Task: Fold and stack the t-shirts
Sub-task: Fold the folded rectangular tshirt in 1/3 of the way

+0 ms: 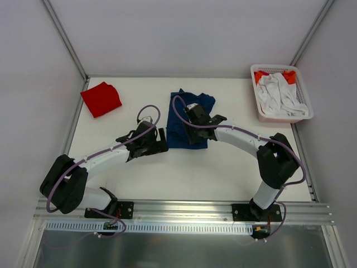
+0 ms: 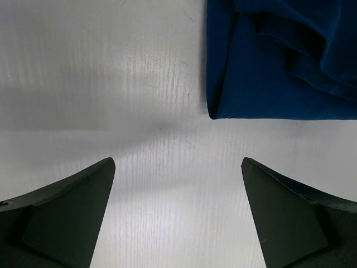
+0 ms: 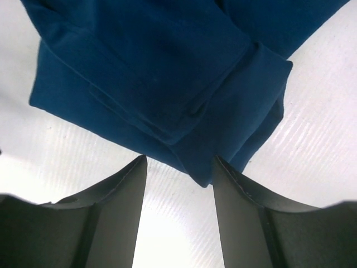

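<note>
Left gripper [image 2: 177,162]: fingers spread wide, nothing between them, only bare table [image 1: 223,167] under the gap. It hangs just left of the navy shirt [image 1: 177,131], not touching. In the left wrist view only one folded corner of that shirt [image 2: 279,78] shows, top right; the rest is cut off by the frame edge.

Right gripper [image 3: 178,159]: fingers part-open, a narrower gap than the left, gripping nothing. A corner of the navy shirt [image 3: 156,72] points into the gap near the fingertips, and table shows between the fingers below it. Can't tell if the tips touch the cloth. Several folded layers are visible there; the far side of the shirt runs off the top of the frame.

In the top view the navy shirt lies mid-table toward the back, roughly folded, with its upper right edge rumpled. The right wrist and its purple cable [image 1: 177,106] cover the shirt's middle, so its front face can't be made out. A pale patch beside the gripper is too small to identify.

Red shirt [image 1: 101,99]: folded into a small square at the back left of the table, well apart from both grippers and from the navy one.

Basket [image 1: 281,118]: back right corner, holding white cloth [image 1: 279,95] with orange-red bits [image 1: 289,76] behind it. Can't tell what the garments are.
</note>
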### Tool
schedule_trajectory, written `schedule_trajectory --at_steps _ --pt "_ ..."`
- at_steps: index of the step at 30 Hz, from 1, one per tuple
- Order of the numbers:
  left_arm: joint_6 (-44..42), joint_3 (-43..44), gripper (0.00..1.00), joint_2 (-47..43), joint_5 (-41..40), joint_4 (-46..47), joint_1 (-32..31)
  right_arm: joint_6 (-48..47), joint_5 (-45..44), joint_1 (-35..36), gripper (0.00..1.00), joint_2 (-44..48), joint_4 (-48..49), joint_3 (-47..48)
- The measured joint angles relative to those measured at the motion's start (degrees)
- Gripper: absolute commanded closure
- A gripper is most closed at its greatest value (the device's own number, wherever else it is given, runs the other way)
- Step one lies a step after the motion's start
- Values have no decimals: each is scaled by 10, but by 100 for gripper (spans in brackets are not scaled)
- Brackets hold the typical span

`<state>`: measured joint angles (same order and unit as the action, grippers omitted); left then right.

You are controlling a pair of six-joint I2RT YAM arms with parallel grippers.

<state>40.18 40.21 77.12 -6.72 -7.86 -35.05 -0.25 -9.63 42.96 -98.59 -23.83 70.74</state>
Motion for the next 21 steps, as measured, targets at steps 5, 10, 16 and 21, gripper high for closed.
schedule_trajectory --at_steps 5,10,16,21 --pt "2 -5 1 -2 0 0 0 -15 -22 9 48 -16 -15 24" --pt "4 -6 1 -2 0 0 0 -29 -41 32 49 -47 -26 89" --pt "7 -11 1 -3 -4 1 0 -35 -45 51 50 -73 -34 130" --pt "8 -20 1 -4 -7 1 0 -35 -46 52 52 -86 -35 129"
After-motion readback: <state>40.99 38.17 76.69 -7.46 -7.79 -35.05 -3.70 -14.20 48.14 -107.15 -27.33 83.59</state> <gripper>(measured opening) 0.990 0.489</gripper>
